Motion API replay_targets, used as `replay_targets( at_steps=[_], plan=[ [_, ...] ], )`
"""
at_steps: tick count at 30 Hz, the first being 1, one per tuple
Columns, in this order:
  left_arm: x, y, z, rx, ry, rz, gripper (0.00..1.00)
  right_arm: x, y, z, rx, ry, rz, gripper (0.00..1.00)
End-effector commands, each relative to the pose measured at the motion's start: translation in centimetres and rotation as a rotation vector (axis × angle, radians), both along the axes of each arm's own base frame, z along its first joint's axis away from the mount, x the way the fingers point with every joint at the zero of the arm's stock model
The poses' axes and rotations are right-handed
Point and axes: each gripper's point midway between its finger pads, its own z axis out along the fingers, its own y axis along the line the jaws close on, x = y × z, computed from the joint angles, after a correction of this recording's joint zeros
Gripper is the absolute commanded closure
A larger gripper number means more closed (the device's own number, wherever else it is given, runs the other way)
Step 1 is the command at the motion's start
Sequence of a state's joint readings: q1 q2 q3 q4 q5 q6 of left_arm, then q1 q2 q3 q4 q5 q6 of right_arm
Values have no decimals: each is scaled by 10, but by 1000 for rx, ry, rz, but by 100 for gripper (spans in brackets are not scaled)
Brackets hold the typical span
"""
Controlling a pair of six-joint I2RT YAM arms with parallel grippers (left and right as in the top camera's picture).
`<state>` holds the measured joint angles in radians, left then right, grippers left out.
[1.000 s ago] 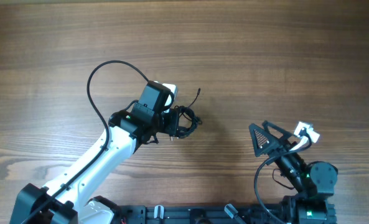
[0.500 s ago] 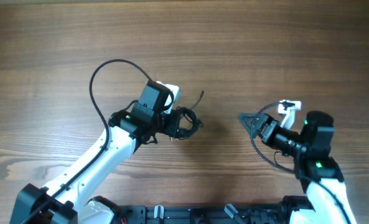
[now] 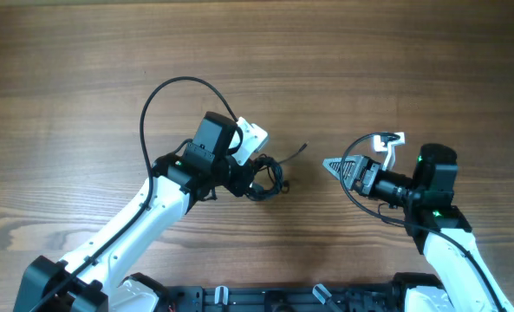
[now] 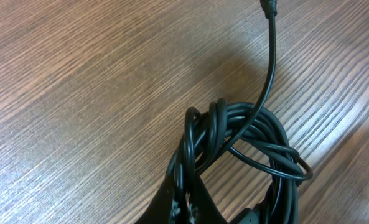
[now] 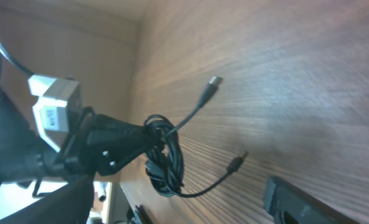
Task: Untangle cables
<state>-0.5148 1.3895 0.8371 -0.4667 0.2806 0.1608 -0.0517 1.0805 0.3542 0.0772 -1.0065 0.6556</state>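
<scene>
In the middle of the table (image 3: 387, 61), the cables (image 3: 263, 176) form a small coiled bundle at the tip of the left gripper (image 3: 244, 179), whose jaws are clamped on the coil. The left wrist view shows the loops (image 4: 246, 146) bunched right in front of its dark fingers (image 4: 187, 202). One strand runs up and away from the loops to a plug (image 4: 269, 6) near the top edge. From overhead that strand ends at a plug (image 3: 302, 148) between the two arms, nearer the bundle.

The right gripper (image 3: 333, 163) points toward the bundle from the right, apart from it and touching no strand. Its jaws are spread, and nothing is seen between them. Its wrist view shows the bundle (image 5: 163, 155) hanging from the left gripper (image 5: 129, 146). One plug (image 5: 214, 81) is raised, and a second, smaller plug (image 5: 236, 163) on a curved strand lies lower, closer to the right finger (image 5: 289, 198).
</scene>
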Motion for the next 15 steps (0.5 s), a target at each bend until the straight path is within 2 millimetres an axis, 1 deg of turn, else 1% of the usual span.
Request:
replay_targets(
  at_steps=[1, 2, 4, 5, 7, 9, 11, 13, 14, 15],
  plan=[
    [6, -7, 12, -49, -38, -3, 96, 2, 19, 22, 29, -91, 75, 23],
    [8, -8, 14, -59, -39, 10, 96, 1, 27, 25, 26, -110, 93, 28],
    [10, -9, 15, -65, -48, 11, 96, 1, 37, 20, -11, -111, 88, 32],
    [10, -9, 16, -67, -51, 11, 96, 2, 41, 19, -23, -113, 85, 34],
    [12, -10, 17, -72, -62, 10, 96, -2, 58, 18, -47, -135, 106, 36],
    [16, -12, 20, -82, -81, 10, 96, 2, 60, 12, -94, -146, 77, 37],
    [20, -15, 25, -90, -115, -4, 96, 8, 58, 3, -132, -135, 37, 41],
    [25, -17, 30, -107, -143, -5, 96, 11, 59, -2, -135, -128, 36, 39],
    [23, -24, 34, -142, -139, -31, 96, 14, 59, -10, -140, -109, 38, 38],
    [20, -28, 35, -163, -129, -49, 96, 14, 60, -13, -139, -103, 43, 38]
  ],
)
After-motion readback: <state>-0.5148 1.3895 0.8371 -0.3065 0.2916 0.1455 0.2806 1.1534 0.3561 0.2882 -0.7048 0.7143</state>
